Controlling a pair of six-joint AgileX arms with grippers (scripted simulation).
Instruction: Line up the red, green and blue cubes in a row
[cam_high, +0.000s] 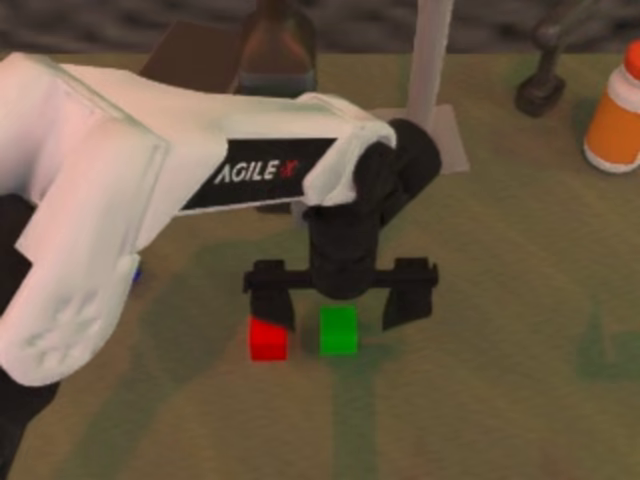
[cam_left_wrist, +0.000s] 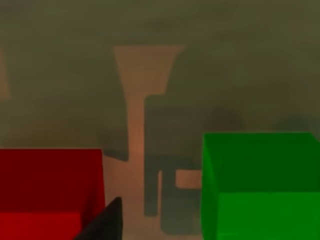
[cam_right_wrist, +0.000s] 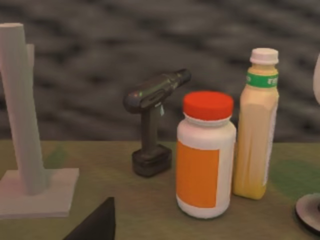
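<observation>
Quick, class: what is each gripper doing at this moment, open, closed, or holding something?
Left gripper: open, holding nothing, just behind the red cube and green cube.
Right gripper: outside the top view; its state cannot be told.

on the table (cam_high: 480, 400), the red cube (cam_high: 268, 339) sits at nine o'clock of the green cube (cam_high: 338, 330), just apart. the left gripper (cam_high: 340, 300) hangs over them. a jar (cam_high: 618, 110) stands at two o'clock, well apart.
</observation>
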